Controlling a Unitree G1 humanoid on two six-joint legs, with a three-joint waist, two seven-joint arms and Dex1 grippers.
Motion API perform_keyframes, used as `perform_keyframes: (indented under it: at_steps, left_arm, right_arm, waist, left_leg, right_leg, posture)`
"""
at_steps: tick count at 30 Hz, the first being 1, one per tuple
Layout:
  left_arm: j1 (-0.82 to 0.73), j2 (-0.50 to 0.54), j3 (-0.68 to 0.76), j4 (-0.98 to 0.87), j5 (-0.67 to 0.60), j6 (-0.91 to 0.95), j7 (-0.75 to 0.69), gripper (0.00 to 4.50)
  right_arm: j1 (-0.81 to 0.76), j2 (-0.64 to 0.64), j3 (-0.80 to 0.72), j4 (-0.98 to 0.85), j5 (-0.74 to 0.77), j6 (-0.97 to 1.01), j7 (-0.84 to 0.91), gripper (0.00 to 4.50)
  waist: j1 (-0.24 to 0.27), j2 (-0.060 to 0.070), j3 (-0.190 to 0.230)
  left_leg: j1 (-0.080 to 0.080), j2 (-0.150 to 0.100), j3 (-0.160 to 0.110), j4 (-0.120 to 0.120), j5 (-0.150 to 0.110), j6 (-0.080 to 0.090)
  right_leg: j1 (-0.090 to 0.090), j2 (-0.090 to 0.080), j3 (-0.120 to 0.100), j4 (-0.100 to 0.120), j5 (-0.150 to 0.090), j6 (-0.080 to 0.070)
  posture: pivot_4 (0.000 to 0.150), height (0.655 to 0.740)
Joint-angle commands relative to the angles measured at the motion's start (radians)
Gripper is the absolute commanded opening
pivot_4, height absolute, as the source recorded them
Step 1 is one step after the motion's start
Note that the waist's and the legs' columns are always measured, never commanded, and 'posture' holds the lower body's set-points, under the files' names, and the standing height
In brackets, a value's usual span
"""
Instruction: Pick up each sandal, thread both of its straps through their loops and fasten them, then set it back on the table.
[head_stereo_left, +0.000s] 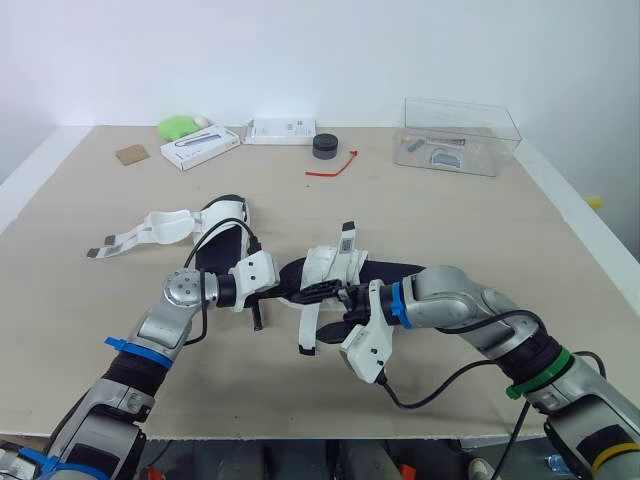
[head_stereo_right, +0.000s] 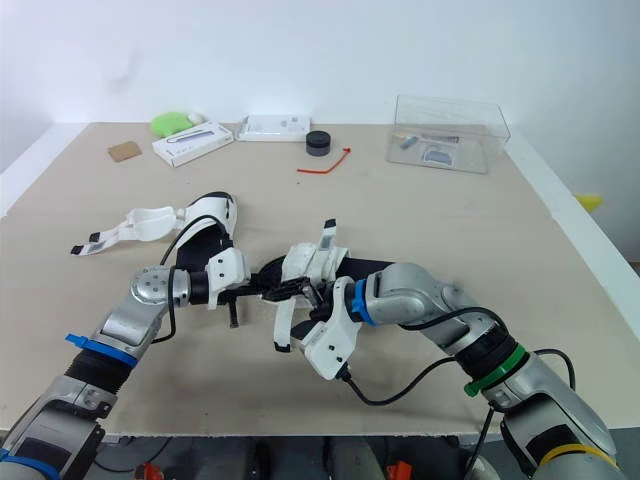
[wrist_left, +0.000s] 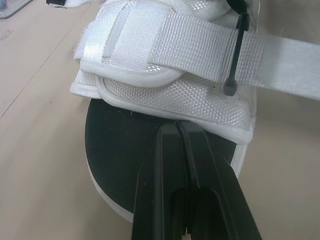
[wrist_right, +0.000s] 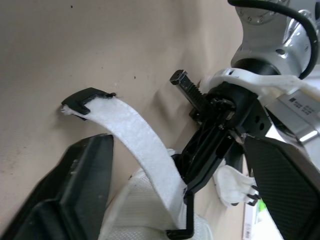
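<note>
The sandal being worked on (head_stereo_left: 335, 268) sits near the middle of the worktop (head_stereo_left: 470, 225), its black sole flat on the surface and its white padded upper facing up. The left gripper (wrist_left: 178, 127) reaches in from nine o'clock with its fingers (wrist_left: 167, 165) pressed together over the black footbed, their tips against the edge of the white upper. Whether anything thin is pinched between them cannot be told. The right gripper (wrist_right: 177, 141) comes in from four o'clock with its fingers (wrist_right: 85, 175) spread wide apart. A loose white strap (wrist_right: 137, 137) with a black tip (wrist_right: 82, 99) runs through the gap between them, touching neither. A second strap sticks out past the far edge of the upper. The second sandal (head_stereo_left: 225, 228) lies at ten o'clock from the first, near it but apart, with a long white strap (head_stereo_left: 140, 237) stretched out unfastened toward nine o'clock. Along the far edge, from eleven to one o'clock, stand a green lump (head_stereo_left: 178, 127), a brown card (head_stereo_left: 131, 155), two white boxes (head_stereo_left: 200, 148), a black puck (head_stereo_left: 325, 146), a red tie (head_stereo_left: 333, 166) and a clear plastic box (head_stereo_left: 460, 135).
</note>
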Motion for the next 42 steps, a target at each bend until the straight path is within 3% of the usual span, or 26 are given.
perform_keyframes:
  at_steps: [1, 6, 7, 28, 36, 42]
  left_arm:
    - [0.034, 0.008, -0.037, 0.042, 0.059, 0.037, 0.000, 0.00]
    - [0.035, 0.009, -0.039, 0.043, 0.061, 0.036, 0.000, 0.00]
    - [0.035, 0.009, -0.039, 0.044, 0.062, 0.037, 0.000, 0.00]
    - [0.025, 0.006, -0.040, 0.065, 0.073, 0.029, -0.003, 0.00]
    - [0.022, 0.004, -0.040, 0.071, 0.077, 0.028, -0.004, 0.00]
    - [0.018, -0.001, -0.042, 0.077, 0.078, 0.023, -0.006, 0.00]
  right_arm:
    - [-0.002, 0.010, -0.053, -0.020, 0.048, 0.028, 0.021, 2.77]
    - [0.011, 0.018, -0.062, -0.021, 0.060, 0.046, 0.044, 0.29]
    - [0.015, 0.021, -0.066, -0.019, 0.065, 0.050, 0.047, 0.04]
    - [0.100, 0.101, -0.177, -0.139, 0.345, 0.407, 0.154, 0.04]
    - [0.081, 0.206, -0.270, -0.238, 0.527, 0.822, 0.102, 0.04]
    - [0.026, 0.258, -0.337, -0.214, 0.627, 1.098, 0.069, 0.04]
  waist:
    - [0.000, 0.000, 0.000]
    - [0.000, 0.000, 0.000]
    - [0.000, 0.000, 0.000]
    - [0.000, 0.000, 0.000]
    - [0.000, 0.000, 0.000]
    - [0.000, 0.000, 0.000]
  left_leg:
    - [0.000, 0.000, 0.000, 0.000, 0.000, 0.000]
    - [0.000, 0.000, 0.000, 0.000, 0.000, 0.000]
    - [0.000, 0.000, 0.000, 0.000, 0.000, 0.000]
    - [0.002, 0.000, 0.000, 0.000, 0.000, 0.000]
    - [0.002, 0.001, -0.001, 0.001, 0.000, 0.000]
    - [0.001, 0.001, 0.000, 0.001, 0.000, 0.000]
  right_leg:
    - [0.000, 0.000, 0.000, 0.000, 0.000, 0.000]
    - [0.000, 0.000, 0.000, 0.000, 0.000, 0.001]
    - [0.000, 0.000, 0.000, 0.000, 0.000, 0.001]
    - [0.001, 0.001, 0.000, 0.001, 0.001, 0.000]
    - [0.001, 0.001, 0.000, 0.002, 0.002, -0.001]
    - [0.001, 0.001, 0.000, 0.002, 0.003, -0.002]
  posture:
    - [0.150, 0.7400]
    - [0.150, 0.7400]
    - [0.150, 0.7400]
    - [0.150, 0.7400]
    - [0.150, 0.7400]
    - [0.150, 0.7400]
